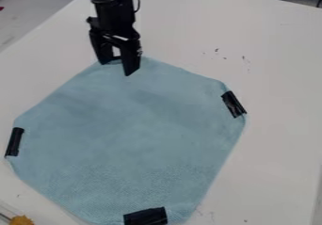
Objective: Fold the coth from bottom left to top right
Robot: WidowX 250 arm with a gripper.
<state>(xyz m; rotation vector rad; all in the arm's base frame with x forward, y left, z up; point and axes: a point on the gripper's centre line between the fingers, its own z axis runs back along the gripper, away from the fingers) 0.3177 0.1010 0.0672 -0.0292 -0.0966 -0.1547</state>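
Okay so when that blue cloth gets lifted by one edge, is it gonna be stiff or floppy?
Probably floppy: the blue cloth looks thin and lies flat, so it should sag and crease rather than hold its shape. The dark pieces along its edges might make those spots stiffer, or drag if they are fixed to the white table.

A black strip (pixel 14 141) is lying toward the left side of the white table (pixel 277 78), a 2nd strip (pixel 233 104) toward the right, a 3rd strip (pixel 146 216) toward the near side. Something fuzzy and orange-yellow (pixel 21 220) is sitting at near left.
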